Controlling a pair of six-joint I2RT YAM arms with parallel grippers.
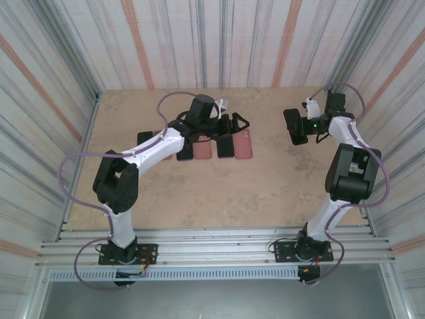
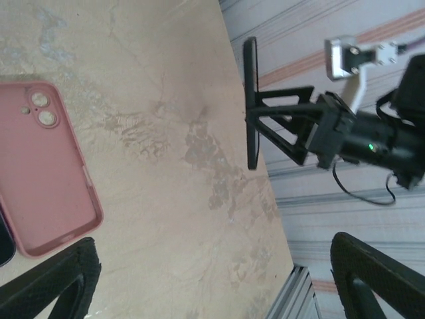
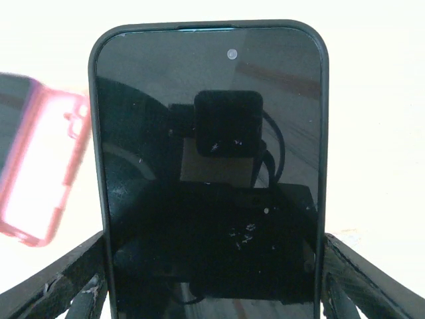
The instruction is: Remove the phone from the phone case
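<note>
- Spanning the middle band of the top view, the table (image 1: 279,193) carried a row of flat pieces at its middle. The phone was not among them but up in the air at the upper right.
- The left gripper (image 1: 236,126) hung over that row at the frame's centre, its fingers (image 2: 66,286) wide apart with nothing between them. The step in hand looked like bringing this free pincer across to the phone. It would do best to catch one corner of the case alone and peel it back, not squeeze the whole body.
- The right gripper (image 1: 297,127) was clamped on the phone's long sides, its fingers (image 3: 73,272) at the lower corners of the right wrist view. That low hold left the top end free, so the peel should begin there, with the clamp firm against twisting.
- The phone (image 3: 209,173) faced the wrist camera: dark, mirror-like glass, lightly speckled, a small lens dot at top centre. The case (image 3: 94,166) seemed to be the black rim hugging its edges, so not yet off.
- The pink case (image 2: 43,166), at the left of the left wrist view, lay flat on the table, two lens holes near its upper end.
</note>
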